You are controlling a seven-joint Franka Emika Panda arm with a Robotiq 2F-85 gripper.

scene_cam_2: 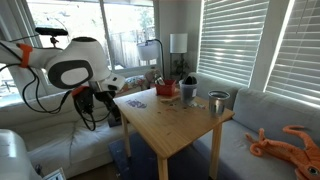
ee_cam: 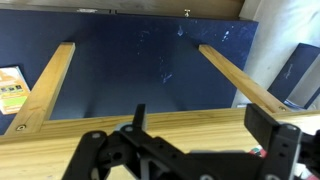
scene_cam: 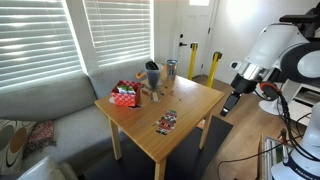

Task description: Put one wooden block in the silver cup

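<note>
Beside the table (scene_cam: 192, 102), the gripper (scene_cam: 231, 103) (jaws apart) hangs angled downward.

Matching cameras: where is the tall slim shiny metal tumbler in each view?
In an exterior view: tall slim silver metal tumbler, table's far edge.
In an exterior view: tumbler, table's right edge.
Wrist view: not in it.
Shared landmark: light wooden table.
</note>
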